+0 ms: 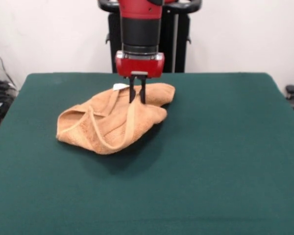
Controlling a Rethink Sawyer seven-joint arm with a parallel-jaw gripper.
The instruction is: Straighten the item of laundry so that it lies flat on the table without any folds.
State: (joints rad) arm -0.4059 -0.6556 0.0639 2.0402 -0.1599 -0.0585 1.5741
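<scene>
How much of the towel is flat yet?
Hardly any. The towel is still crumpled in a bunched heap on the green table, with a hem band looping across its folds. In hand: the tool is raised a little above the table, fingers close together on the cloth. Left: spreading it out flat.

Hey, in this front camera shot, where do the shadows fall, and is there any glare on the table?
Front view: soft, even light; a faint dark shadow lies on the table just in front of the towel. No glare on the matte green top. The tool is slightly soft, its fingers close together at the towel, whether gripping it is unclear.
</scene>
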